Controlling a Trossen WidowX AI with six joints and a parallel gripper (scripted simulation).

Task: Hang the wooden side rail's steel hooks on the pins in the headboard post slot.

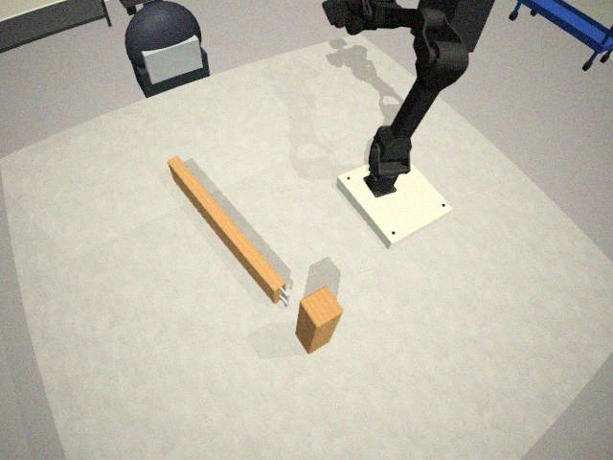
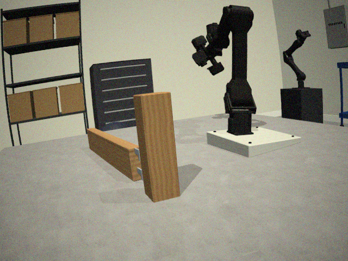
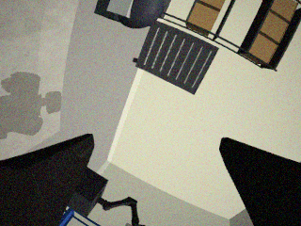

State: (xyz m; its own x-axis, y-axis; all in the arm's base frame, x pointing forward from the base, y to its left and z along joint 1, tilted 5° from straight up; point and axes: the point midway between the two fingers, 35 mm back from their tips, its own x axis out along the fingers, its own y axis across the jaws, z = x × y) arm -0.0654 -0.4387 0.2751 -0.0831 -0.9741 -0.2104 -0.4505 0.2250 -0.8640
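Wooden rail (image 1: 225,227) (image 2: 112,150) unhooked, apart from post (image 1: 319,319) (image 2: 159,145); hand (image 1: 329,14) (image 2: 203,61) (image 3: 157,143) wide open, empty; approach underway, probably; next needed lowering over rail, gripping.

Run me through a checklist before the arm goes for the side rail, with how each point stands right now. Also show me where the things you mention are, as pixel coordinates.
1. Tool (image 1: 332,13) (image 2: 203,62) open, nothing between its fingers: ok.
2. Side rail (image 1: 225,227) (image 2: 112,150) lying on the table (image 1: 197,386) (image 2: 196,230), far end included: ok.
3. Headboard post (image 1: 320,316) (image 2: 159,145) standing upright: ok.
4. Both steel hooks (image 1: 283,297) (image 2: 138,162) on the rail end nearest the post: ok.
5. Pins inside the post's slot in sight and lined up with the hooks: cannot tell, the slot is hidden in these views.
6. Tool positioned over the rail: not ok, it is raised well away from it.
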